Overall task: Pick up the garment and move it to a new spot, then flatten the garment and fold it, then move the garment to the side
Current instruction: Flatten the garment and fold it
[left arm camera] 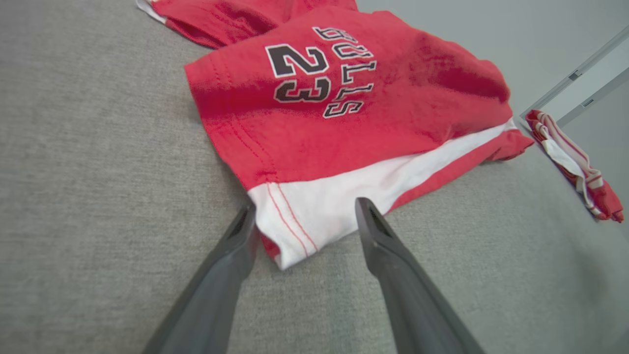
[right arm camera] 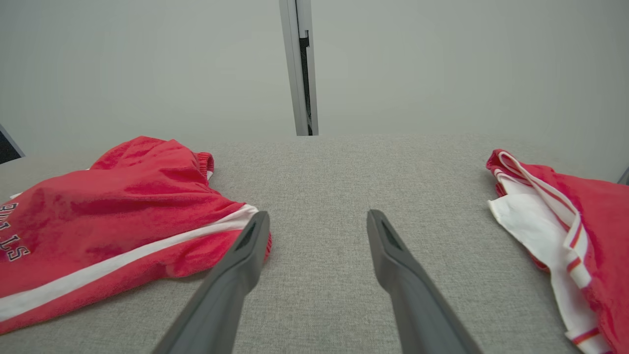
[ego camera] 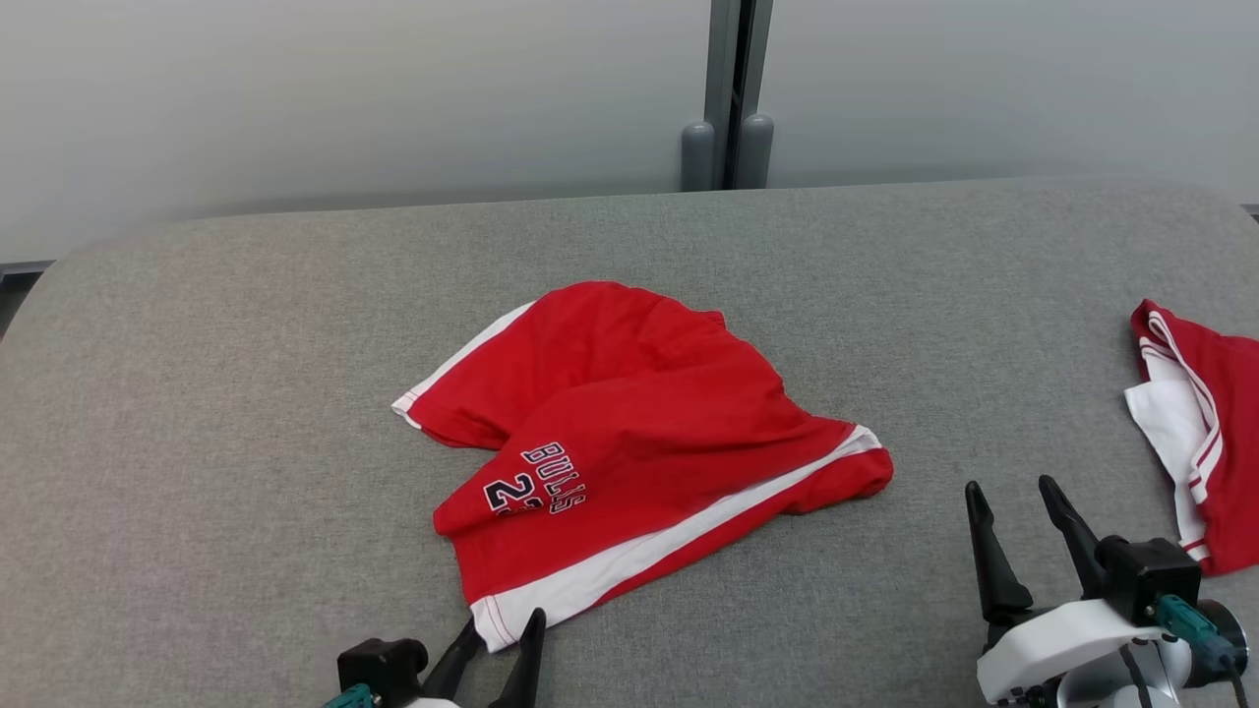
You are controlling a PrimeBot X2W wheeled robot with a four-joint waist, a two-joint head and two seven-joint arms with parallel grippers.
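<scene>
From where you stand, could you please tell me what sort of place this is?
Likely a plain test room for folding clothes: grey fabric-covered surface, bare pale wall panels, red Bulls shorts and a second red garment.

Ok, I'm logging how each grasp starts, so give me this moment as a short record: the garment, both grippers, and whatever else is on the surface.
garment: red shorts, crumpled, white side stripe, "BULLS 23" print, mid-surface
left gripper: open, fingers either side of the shorts' near white corner
right gripper: open, holding nothing, over bare surface right of the shorts
other item: second red-and-white garment at the right edge
support: grey fabric surface
stage: shorts not yet lifted
</scene>
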